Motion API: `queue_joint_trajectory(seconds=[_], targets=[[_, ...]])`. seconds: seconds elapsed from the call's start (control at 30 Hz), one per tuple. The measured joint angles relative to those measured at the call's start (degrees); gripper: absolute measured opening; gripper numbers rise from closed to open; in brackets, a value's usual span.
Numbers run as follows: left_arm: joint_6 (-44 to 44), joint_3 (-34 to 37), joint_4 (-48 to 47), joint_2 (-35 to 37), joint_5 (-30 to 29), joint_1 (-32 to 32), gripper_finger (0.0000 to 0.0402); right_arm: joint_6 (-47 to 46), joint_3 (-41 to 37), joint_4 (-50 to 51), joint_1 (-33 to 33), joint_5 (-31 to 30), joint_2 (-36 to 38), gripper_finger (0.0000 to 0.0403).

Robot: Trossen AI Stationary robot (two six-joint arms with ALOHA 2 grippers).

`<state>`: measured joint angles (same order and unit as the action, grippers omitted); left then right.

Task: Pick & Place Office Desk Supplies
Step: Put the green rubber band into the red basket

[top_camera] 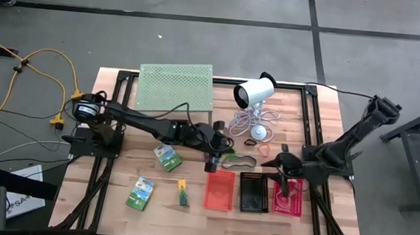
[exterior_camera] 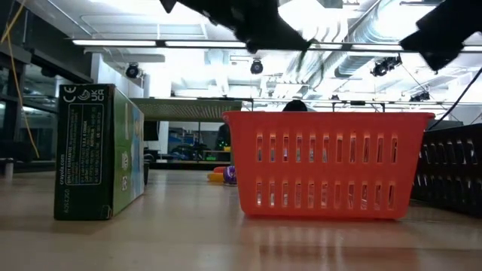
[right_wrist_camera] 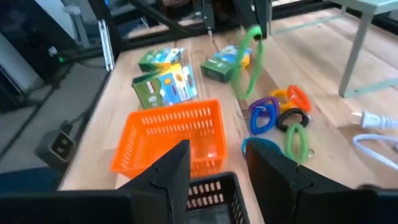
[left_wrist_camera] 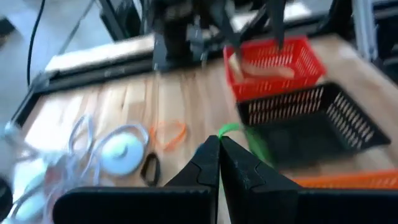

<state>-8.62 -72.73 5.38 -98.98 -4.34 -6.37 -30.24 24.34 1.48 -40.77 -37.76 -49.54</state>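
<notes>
Going L to R in the high view: three small green packs lie on the table's left half, one [top_camera: 139, 192] near the front edge, a narrow one [top_camera: 181, 195] beside it, and one [top_camera: 168, 157] further back. The left gripper [top_camera: 211, 160] sits mid-table, just behind the red basket [top_camera: 219, 190]. Its fingers are pressed together, and the right wrist view shows a green loop [right_wrist_camera: 247, 61] dangling from them, clear of the wood, so it's clamped on that band. The remaining loops [top_camera: 251, 144] lie scattered behind the baskets, near the white cylinder device [top_camera: 254, 92]. Next along sits the black basket [top_camera: 253, 192], then the pink basket [top_camera: 288, 197] with the right gripper [top_camera: 287, 184] over it, jaws apart and nothing between them.

The step in hand looks like dropping the green loop into a basket, probably the red one as it's nearest. To do it well, the left arm should hold the loop up between the arms for the right gripper to take, since a limp band will fall if let go early. It should stay up until the right gripper has closed on the loop, and only then part the fingers so the band doesn't snag. The right arm is best brought to the left gripper to close on the loop, as the two grippers are near each other.
</notes>
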Motion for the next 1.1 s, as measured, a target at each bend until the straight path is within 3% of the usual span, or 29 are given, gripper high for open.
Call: queue_joint_trajectory(seconds=[0.47, 0.73, 1.1], targets=[[-2.5, 0.0, 6.1, -2.2, -0.3, -1.7, 0.0001, 14.2, 0.0, -23.1, 11.2, 11.2, -16.1, 0.0144], [-3.8, 0.0, 7.6, -2.2, -0.3, -1.7, 0.0001, 15.7, 0.0, -24.2, 13.7, 11.5, -17.6, 0.0144], [-5.5, 0.0, 9.1, -2.2, -0.3, -1.5, 0.0001, 18.7, 0.0, -28.4, 17.0, 16.8, -17.6, 0.0144]])
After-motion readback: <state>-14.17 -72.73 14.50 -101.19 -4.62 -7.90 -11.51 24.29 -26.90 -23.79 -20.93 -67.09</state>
